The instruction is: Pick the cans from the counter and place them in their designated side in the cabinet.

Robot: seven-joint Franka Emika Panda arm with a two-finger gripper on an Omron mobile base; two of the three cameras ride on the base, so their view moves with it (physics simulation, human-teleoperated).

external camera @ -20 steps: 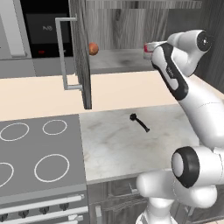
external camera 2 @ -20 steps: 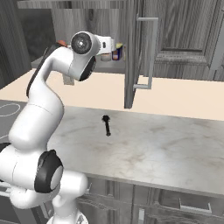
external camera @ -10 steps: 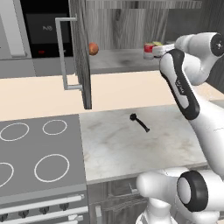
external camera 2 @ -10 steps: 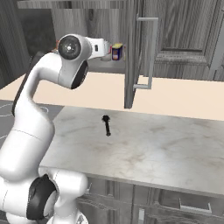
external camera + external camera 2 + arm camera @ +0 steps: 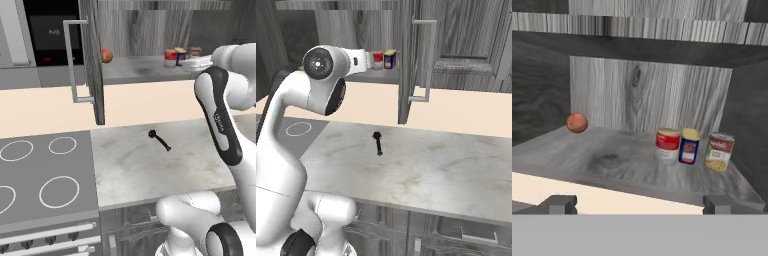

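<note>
The cabinet (image 5: 145, 30) stands open, its door (image 5: 92, 60) swung out edge-on over the left part of the surface (image 5: 160, 165). On the grey shelf (image 5: 622, 162), an orange ball (image 5: 577, 122) sits far left, with wide bare shelf between it and three cans grouped at the right: the red can (image 5: 668, 145) touching the blue can (image 5: 689, 146), and a third can (image 5: 719, 151) just beside, near the right wall. The tool (image 5: 639, 204) hangs in front of the shelf's near edge, fingers spread wide, holding and touching nothing. A black utensil (image 5: 160, 140) lies on the surface.
</note>
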